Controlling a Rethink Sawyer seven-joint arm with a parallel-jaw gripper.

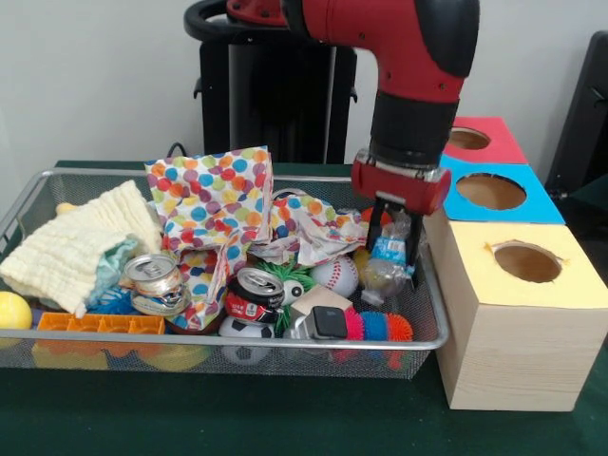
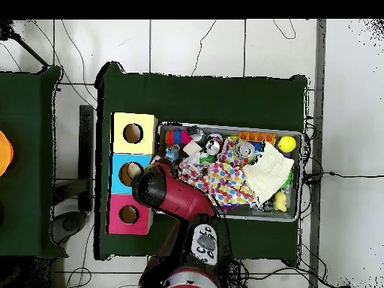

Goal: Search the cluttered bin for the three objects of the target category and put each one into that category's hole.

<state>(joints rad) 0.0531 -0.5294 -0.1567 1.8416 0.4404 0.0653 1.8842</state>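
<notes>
Gripper (image 1: 397,239) clamped on crinkly clear plastic packet (image 1: 388,256) inside bin (image 1: 237,339) near its right end (wide grip); could slip, snagging neighbours.

Wire mesh bin (image 1: 429,313) packed with clutter; polka-dot paper (image 1: 214,204) rises highest mid-bin; yellow-topped box (image 1: 518,318) touches its side; green table (image 1: 237,418) in front open

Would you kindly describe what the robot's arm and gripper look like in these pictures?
The arm is thick and rounded, glossy red with a black cylindrical wrist section. Below that sits a flat red plate with pale bolts at its edge, and the gripper hangs from it as thin black fingers. Overhead, the arm shows the same red shell with a black joint cap.
</notes>
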